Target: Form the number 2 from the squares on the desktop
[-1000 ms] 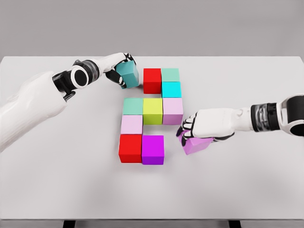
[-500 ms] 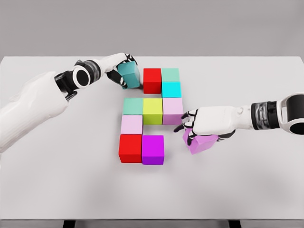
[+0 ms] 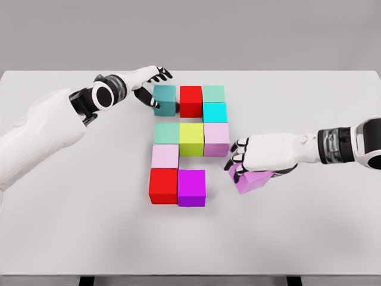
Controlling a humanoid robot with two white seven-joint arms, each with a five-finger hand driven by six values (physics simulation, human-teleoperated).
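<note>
The white desk [image 3: 309,238] carried a nearly finished figure, and the yellow-green cube [image 3: 191,139] at its centre serves as the landmark. Above it ran the top row: teal cube [image 3: 165,99] up-left, red cube [image 3: 191,100] straight above, mint cube [image 3: 214,93] up-right, with a cyan cube [image 3: 215,112] below the mint. Below-left sat a second red cube [image 3: 164,186], with a magenta cube [image 3: 191,187] directly below the landmark. The left hand [image 3: 147,83] hovered up-left, fingers spread beside the teal cube, gripping nothing. The right hand [image 3: 256,156], lower-right, was clamped on a tilted light-purple cube [image 3: 255,180], apart from the magenta one. Pushed in crooked, that cube would probably shove the magenta cube and break the bottom row.
</note>
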